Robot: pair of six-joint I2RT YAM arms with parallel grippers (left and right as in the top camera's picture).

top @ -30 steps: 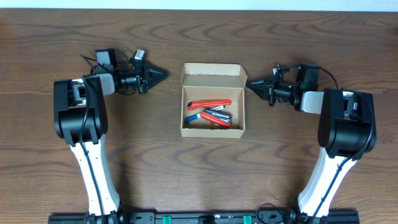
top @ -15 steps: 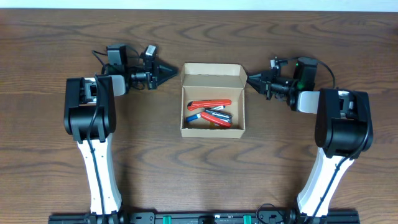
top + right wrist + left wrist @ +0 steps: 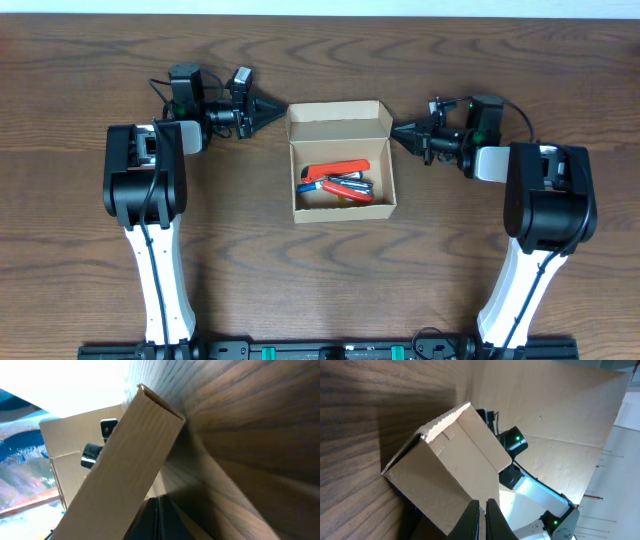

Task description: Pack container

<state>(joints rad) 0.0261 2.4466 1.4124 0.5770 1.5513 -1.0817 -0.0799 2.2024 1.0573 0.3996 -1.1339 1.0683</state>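
The container (image 3: 293,185), a tan cardboard box, stands open mid-table with its flap lid (image 3: 338,121) upright at the far side. Inside lie red tools (image 3: 335,168) and blue pens (image 3: 345,186). My left gripper (image 3: 280,108) is shut and empty, its tip at the box's far left corner. The left wrist view shows those fingers (image 3: 482,512) against the box's side (image 3: 450,460). My right gripper (image 3: 397,131) is shut and empty, its tip at the box's far right side. In the right wrist view its fingers (image 3: 157,512) sit under the box wall (image 3: 125,460).
The dark wood table (image 3: 320,270) runs all round the box. Both arm columns (image 3: 150,260) (image 3: 525,270) rise from the front edge on either side. The table's far edge (image 3: 320,14) lies well behind the box.
Both grippers moved inward and toward the far side to meet the box's far corners. The box has shifted and turned slightly.
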